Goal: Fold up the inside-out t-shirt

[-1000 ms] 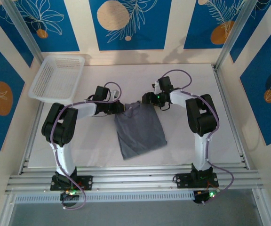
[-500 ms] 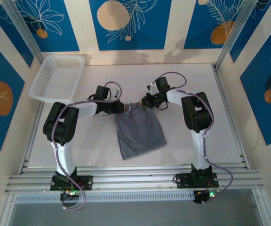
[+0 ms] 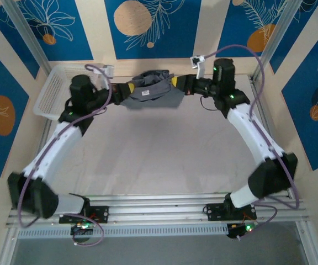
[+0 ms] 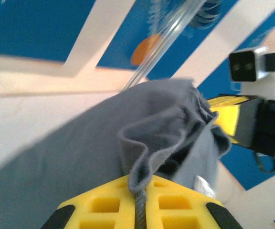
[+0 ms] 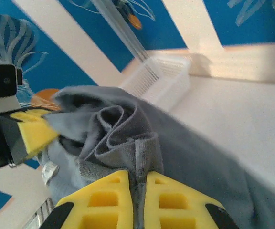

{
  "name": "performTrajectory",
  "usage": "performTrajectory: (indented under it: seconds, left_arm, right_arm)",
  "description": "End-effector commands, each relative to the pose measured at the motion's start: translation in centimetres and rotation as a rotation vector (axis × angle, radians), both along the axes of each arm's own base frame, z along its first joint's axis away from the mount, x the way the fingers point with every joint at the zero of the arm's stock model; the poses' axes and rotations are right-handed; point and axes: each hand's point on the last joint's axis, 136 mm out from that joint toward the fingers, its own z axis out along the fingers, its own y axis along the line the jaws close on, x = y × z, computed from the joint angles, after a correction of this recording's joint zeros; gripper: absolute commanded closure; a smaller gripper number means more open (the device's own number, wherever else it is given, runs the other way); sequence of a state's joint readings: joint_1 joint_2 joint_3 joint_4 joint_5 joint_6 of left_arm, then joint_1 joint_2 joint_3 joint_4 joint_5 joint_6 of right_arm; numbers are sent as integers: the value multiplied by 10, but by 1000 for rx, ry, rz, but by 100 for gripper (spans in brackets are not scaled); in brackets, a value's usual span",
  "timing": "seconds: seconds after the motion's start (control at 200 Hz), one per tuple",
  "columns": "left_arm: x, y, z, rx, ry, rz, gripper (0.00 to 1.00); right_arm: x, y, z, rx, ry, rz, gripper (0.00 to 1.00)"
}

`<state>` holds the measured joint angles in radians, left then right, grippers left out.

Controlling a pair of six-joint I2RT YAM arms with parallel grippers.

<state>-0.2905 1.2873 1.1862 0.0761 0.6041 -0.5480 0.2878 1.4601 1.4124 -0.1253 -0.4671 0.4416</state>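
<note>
Between the two claws, off the table (image 3: 164, 154) at its far side: inside-out t-shirt (image 3: 148, 95), bunched and sagging.
White mesh basket (image 3: 51, 94) just outside the left gripper (image 3: 128, 87), clamped on a gathered edge; right gripper (image 3: 174, 83) pinched tight on a seam opposite. Likely risk: thin pinches slipping under sideways pull, dropping the cloth crumpled.

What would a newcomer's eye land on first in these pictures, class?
The slate-grey t-shirt hangs bunched in the air over the far side of the table. The left end effector is shut on one end of it and the right end effector on the other. A white mesh basket sits at the far left corner.
</note>
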Motion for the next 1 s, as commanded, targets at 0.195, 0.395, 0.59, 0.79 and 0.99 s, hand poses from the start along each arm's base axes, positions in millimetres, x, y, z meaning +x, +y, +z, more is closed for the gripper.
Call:
performTrajectory:
  seconds: [0.195, 0.395, 0.59, 0.79, 0.99]
  left_arm:
    - [-61, -10, -225, 141, 476, -20, 100]
    - [-91, -7, -256, 194, 539, -16, 100]
    - [-65, 16, -226, 298, 410, 149, 100]
    - [-17, 10, -245, 452, 421, 180, 100]
    - [18, 29, -304, 498, 467, 301, 100]
  right_arm:
    - [-55, 1, -227, -65, 468, 24, 100]
    - [-93, -8, -243, -53, 538, 16, 100]
    - [-64, -9, -210, -72, 430, -44, 100]
    - [-15, -8, -238, -107, 473, -53, 100]
    - [8, 2, -276, -143, 524, -9, 100]
